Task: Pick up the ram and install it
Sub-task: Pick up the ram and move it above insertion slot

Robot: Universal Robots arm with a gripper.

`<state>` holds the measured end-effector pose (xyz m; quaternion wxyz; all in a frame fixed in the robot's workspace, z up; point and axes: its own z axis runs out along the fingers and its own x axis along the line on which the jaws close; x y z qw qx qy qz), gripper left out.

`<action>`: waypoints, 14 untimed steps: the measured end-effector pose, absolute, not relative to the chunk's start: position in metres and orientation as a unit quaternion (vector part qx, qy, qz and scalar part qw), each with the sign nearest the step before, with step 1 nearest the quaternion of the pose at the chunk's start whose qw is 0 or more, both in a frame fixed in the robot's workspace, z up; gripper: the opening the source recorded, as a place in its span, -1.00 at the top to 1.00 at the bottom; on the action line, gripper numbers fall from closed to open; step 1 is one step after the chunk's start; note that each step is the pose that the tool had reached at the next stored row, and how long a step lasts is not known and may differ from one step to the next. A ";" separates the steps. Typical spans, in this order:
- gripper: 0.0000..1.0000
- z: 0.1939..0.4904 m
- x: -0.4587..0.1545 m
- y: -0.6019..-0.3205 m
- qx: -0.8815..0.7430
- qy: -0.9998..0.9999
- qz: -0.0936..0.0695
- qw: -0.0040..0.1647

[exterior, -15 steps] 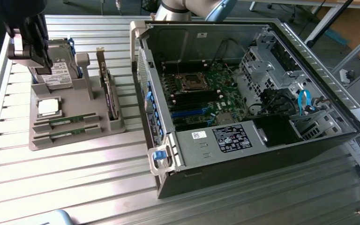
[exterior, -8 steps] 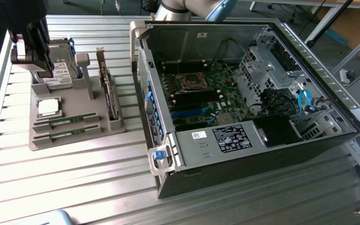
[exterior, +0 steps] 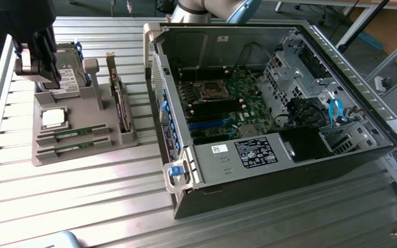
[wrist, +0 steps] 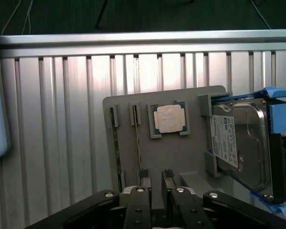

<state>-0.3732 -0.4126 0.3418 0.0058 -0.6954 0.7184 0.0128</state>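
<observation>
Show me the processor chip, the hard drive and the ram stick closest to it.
processor chip (wrist: 170,118): wrist view, centre of silver lid.
hard drive (wrist: 240,143): wrist view, metal top face.
ram stick (exterior: 73,135): exterior view, middle of board.

Exterior camera is looking down from well above the ribbed table (exterior: 81,206), taking in the open computer case (exterior: 192,44) and gray parts holder (exterior: 88,124), while the wrist camera is sitting behind the gripper (wrist: 156,175), facing down close over that holder, both sharing its processor chip (wrist: 170,118) and hard drive (wrist: 238,138).
</observation>
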 end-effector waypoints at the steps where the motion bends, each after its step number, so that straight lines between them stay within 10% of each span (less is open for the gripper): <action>1: 0.53 0.341 -0.373 -0.413 -0.695 0.718 0.013 0.006; 14: 0.53 0.338 -0.373 -0.414 -0.695 0.718 0.013 0.006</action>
